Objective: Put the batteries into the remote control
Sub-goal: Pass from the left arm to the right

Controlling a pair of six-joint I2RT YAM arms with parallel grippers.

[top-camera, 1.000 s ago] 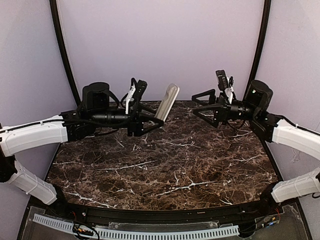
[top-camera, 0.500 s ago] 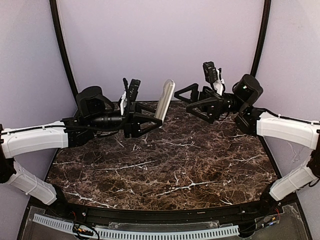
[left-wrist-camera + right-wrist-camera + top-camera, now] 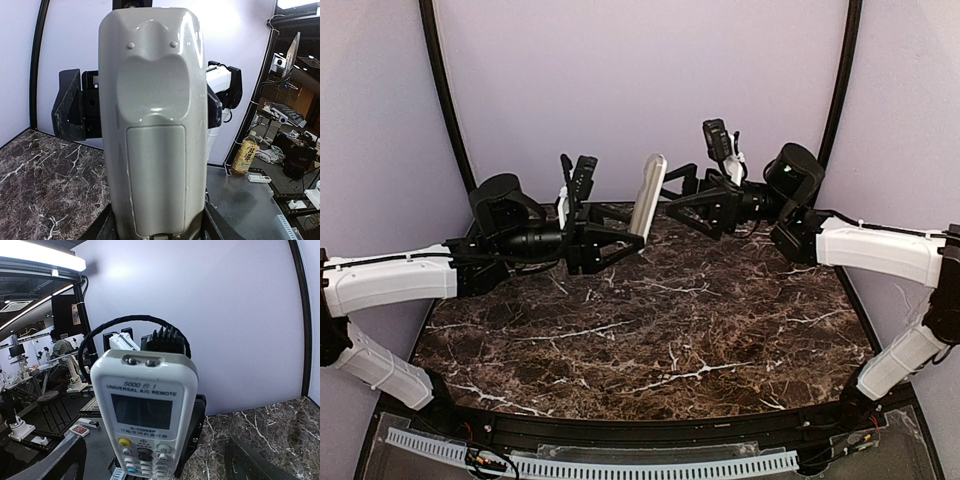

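The left fingers (image 3: pixel 616 241) hold the remote control (image 3: pixel 648 195) by its bottom end, up in the air above the near side of the dark marble tabletop (image 3: pixel 650 330). The remote control stands almost straight up and leans a little, with its top end away from the left fingers. From the left wrist, its grey back (image 3: pixel 155 125) fills the view, and the flat lid (image 3: pixel 156 175) low on the back is shut. The right fingers (image 3: pixel 686 199) are spread wide and hold nothing. They reach in from the other side, right next to the remote control, with one finger (image 3: pixel 60 460) on each side of it. I cannot tell if they touch it. From the right wrist you see its white front, with the dark screen (image 3: pixel 142 411) up top and small buttons (image 3: pixel 144 455) under it.
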